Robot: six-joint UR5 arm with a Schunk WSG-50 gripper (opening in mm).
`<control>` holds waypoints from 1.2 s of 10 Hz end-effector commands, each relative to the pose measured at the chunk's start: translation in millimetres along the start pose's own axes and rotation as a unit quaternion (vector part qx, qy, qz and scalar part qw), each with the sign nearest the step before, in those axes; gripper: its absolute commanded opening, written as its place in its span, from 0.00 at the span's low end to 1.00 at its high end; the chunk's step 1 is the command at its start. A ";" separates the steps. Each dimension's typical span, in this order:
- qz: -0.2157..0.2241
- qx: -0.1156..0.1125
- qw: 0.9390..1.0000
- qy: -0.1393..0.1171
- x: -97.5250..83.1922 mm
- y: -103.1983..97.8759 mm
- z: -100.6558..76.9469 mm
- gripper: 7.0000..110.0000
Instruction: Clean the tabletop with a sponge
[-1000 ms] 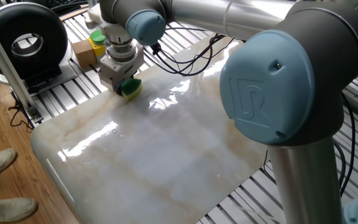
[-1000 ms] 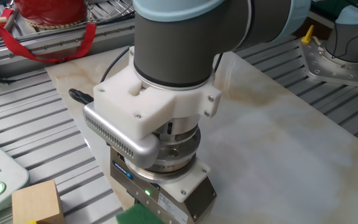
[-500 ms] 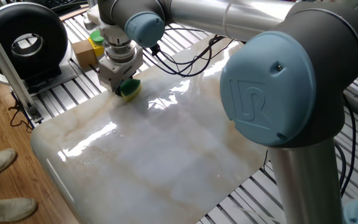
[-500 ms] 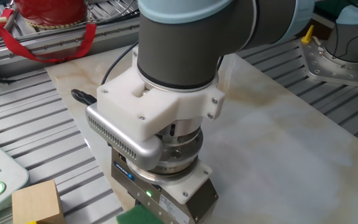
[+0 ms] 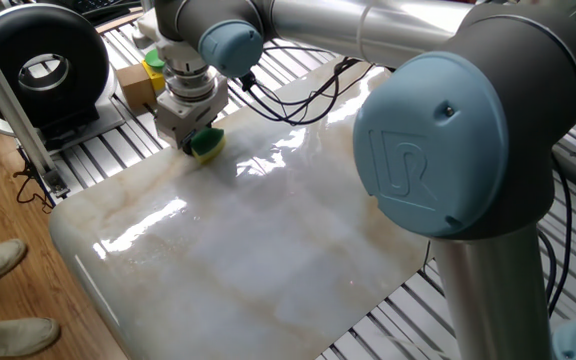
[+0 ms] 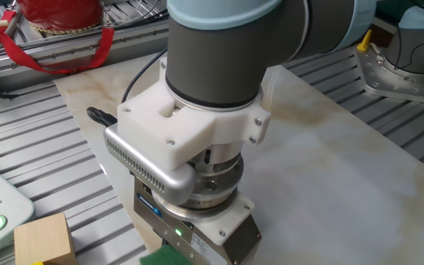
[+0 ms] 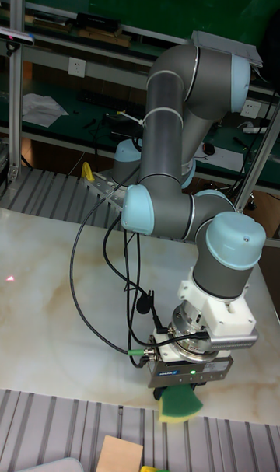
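The sponge (image 5: 206, 144), green layer over yellow foam, is pressed on the white marble tabletop (image 5: 268, 240) near its far left edge. My gripper (image 5: 198, 145) is shut on it from above. In the tall fixed view the sponge (image 7: 180, 404) sits under the gripper (image 7: 180, 398) at the tabletop's (image 7: 62, 309) front edge. In the other fixed view only a green corner of the sponge (image 6: 162, 256) shows below the gripper body, and the fingertips are cut off by the frame.
Wooden blocks with a yellow-and-green button (image 5: 155, 66) stand just behind the sponge. A black round device (image 5: 38, 60) sits at the far left. A red basket (image 6: 54, 18) lies beyond the slab. Black cables (image 5: 288, 100) trail over the tabletop. Ribbed metal slats (image 6: 28, 162) surround it.
The gripper and sponge have hardly moved.
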State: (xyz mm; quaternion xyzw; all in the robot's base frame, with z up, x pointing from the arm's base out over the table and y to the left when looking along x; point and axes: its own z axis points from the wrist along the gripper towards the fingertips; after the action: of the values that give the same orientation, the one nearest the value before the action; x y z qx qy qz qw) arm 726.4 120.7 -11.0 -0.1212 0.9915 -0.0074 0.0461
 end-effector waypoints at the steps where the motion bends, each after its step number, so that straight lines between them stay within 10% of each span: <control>1: 0.011 -0.003 1.000 0.000 -2.2 8.1 -1.0 0.00; 12: 0.025 -0.006 1.000 0.000 -2.1 30.4 -0.6 0.00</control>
State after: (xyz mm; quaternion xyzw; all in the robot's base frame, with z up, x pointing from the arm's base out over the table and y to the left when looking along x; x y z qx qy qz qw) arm 722.0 145.7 -11.2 -0.1026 0.9936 -0.0054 0.0458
